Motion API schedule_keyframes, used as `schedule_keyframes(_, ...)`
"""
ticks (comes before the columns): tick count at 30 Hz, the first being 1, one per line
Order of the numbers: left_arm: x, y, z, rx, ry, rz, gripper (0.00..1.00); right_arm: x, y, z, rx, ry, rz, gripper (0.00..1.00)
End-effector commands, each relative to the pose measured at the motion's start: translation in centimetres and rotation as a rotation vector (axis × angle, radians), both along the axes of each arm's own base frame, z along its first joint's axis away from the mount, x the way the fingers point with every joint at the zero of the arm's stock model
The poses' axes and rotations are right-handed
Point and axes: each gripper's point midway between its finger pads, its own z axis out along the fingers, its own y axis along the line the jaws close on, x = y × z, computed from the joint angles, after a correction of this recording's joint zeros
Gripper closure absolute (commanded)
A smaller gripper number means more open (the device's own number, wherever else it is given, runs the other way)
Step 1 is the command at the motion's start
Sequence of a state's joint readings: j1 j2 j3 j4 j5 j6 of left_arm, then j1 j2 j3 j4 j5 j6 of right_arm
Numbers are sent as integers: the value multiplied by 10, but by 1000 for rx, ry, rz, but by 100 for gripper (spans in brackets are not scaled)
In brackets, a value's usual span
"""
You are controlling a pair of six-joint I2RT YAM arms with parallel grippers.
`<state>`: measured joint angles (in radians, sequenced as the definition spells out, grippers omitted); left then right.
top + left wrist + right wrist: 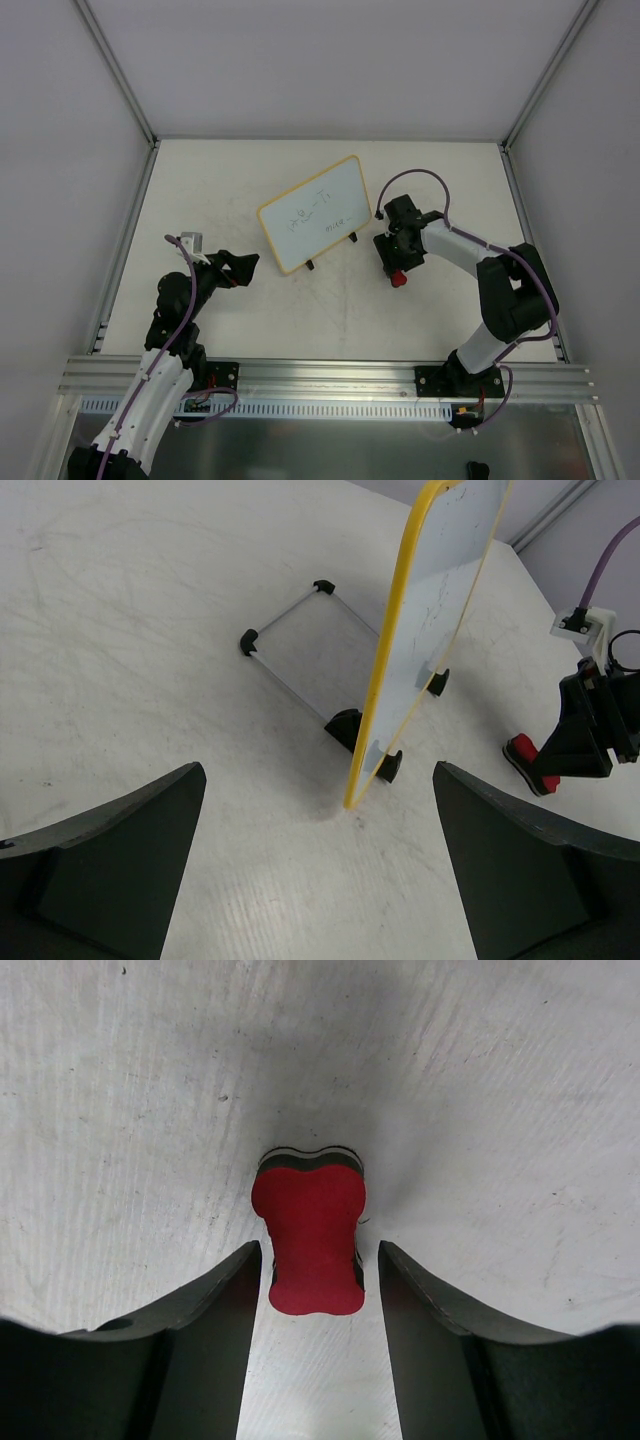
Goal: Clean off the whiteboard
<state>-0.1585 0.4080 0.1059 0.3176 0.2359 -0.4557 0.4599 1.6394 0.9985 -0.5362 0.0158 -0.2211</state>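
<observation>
The whiteboard [315, 213] stands tilted on its black feet mid-table, with a yellow frame and faint dark scribbles on its face. The left wrist view shows the whiteboard [440, 590] nearly edge-on. A small red eraser [398, 278] lies on the table to the board's right. My right gripper [398, 266] is lowered over it. In the right wrist view the eraser [310, 1240] sits between the fingers of the right gripper [318, 1250], with a thin gap on each side. My left gripper [240, 268] hovers wide open left of the board, and the left gripper [318, 780] holds nothing.
The board's wire stand [300, 645] with black corner pieces rests on the table behind it. An aluminium rail [320, 375] runs along the near edge. White walls with metal posts [115, 70] enclose the table on three sides.
</observation>
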Motion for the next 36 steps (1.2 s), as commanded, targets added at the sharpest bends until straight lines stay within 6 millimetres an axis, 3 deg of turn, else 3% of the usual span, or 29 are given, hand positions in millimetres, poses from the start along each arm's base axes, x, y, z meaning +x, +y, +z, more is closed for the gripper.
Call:
schedule_keyframes(1,2,-7,24,6,-82,-39,1,8,3,11,10,-40,-1,46)
schedule_keyframes(16,2,-7,24,8,-80,-38,1,5,5,2,7,-4,5,44)
schedule_keyframes(19,2,-6,24,8,-81,-35,1,5,5,1,7,-2,6,54)
schedule_keyframes(28,2,-6,23,9,-77,-33,1,3,10,-5,27,28,12,55)
schedule_keyframes(36,2,-6,24,8,-78,-32,1,6,9,6,31,-9,7,80)
